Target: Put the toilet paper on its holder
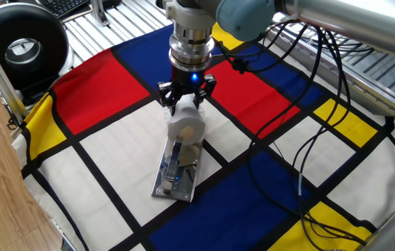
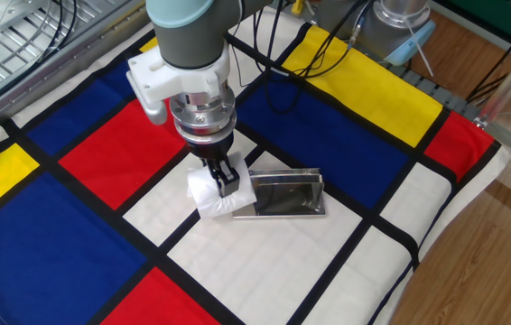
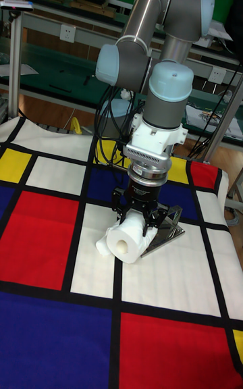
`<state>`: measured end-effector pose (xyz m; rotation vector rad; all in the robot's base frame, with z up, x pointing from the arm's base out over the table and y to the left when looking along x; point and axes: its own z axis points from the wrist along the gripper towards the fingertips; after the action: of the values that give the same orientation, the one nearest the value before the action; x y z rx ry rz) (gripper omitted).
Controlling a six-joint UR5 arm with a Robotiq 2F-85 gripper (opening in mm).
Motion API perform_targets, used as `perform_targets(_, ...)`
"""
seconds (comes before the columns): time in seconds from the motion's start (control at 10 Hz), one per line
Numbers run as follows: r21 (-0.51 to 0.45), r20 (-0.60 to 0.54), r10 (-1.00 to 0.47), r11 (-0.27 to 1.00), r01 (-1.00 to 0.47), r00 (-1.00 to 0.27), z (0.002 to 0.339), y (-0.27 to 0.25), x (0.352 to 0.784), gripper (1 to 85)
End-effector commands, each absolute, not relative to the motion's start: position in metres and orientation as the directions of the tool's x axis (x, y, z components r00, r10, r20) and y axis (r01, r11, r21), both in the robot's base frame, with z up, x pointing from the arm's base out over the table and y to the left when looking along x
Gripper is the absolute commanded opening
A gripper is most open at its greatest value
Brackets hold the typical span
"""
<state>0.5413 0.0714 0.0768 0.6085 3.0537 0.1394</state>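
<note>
**Roll in my grip at the end of the holder**

My gripper (image 1: 185, 100) points straight down, its dark fingers closed on the toilet paper (image 1: 184, 123), a soft white cylinder. The roll lies on its side, pressed to the cloth (image 2: 346, 108), at one short end of the holder (image 2: 284, 194). The holder is a flat, shiny chrome plate on a white square of the red, blue and yellow chequered cloth covering the counter. The tall fixed view shows the roll's round end face and pale core; the other views do not. There the holder (image 3: 165, 227) rises tilted behind the roll. The roll's long axis runs in line with the plate's length.
</note>
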Motion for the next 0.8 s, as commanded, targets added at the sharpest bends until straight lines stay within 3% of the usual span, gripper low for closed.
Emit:
perform_targets(0.0,0.101,-0.006,0.384,0.919,0.381,-0.923,0.0783,0.0725,0.5424,1.3)
perform_targets(0.7,0.093,-0.025,0.442,0.894,0.438,-0.897,0.0781,0.0676,0.5473,1.3)
